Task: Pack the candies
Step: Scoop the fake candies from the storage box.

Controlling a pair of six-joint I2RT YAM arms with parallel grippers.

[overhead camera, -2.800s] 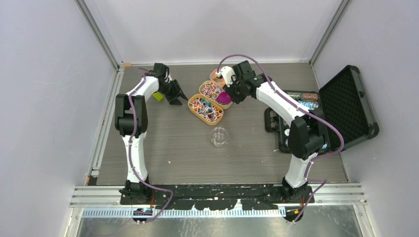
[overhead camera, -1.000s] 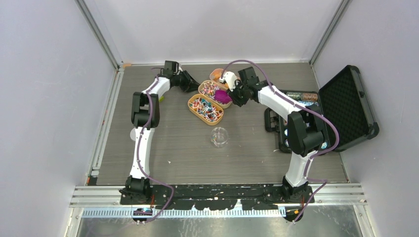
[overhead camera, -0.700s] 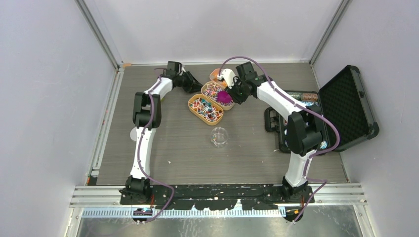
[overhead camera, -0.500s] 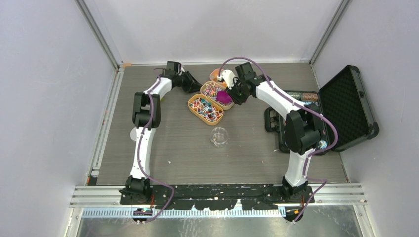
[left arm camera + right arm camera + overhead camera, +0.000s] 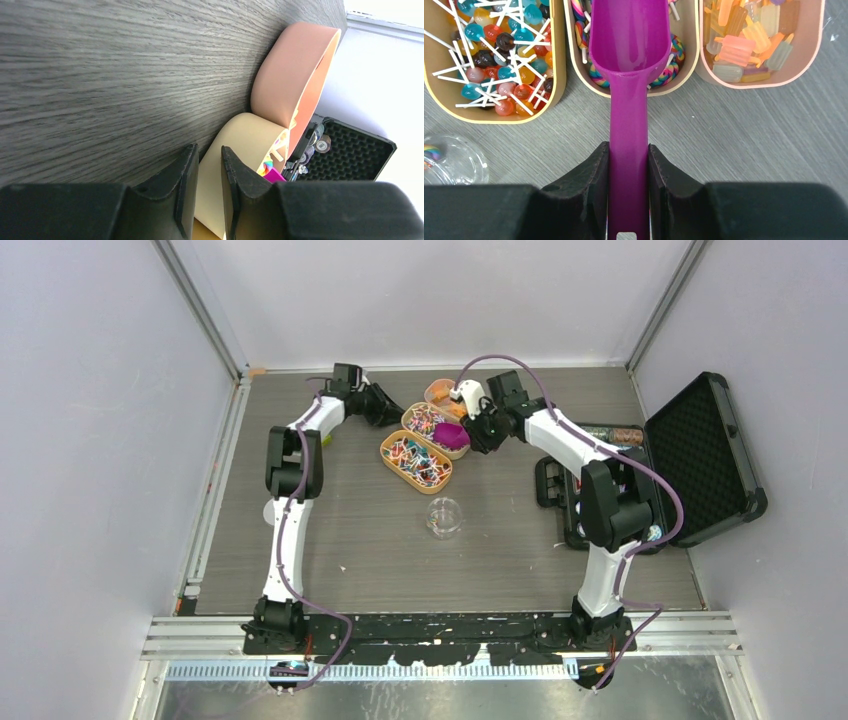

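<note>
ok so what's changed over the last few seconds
The left gripper swung right and away to the end of the middle candy tray. The right gripper kept its hold on the magenta scoop over that tray, shifting only slightly. The tray, clear cup and black case stayed put.

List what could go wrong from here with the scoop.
1. The scoop, clamped in the right pincer, noses into the middle tray; digging among the stick candies may flick some over the rim.
2. The push may slide that tray; the left pincer sits at its end wall, but a grip cannot be confirmed.
3. The cup looks little wider than the scoop, so pouring may spill.
</note>
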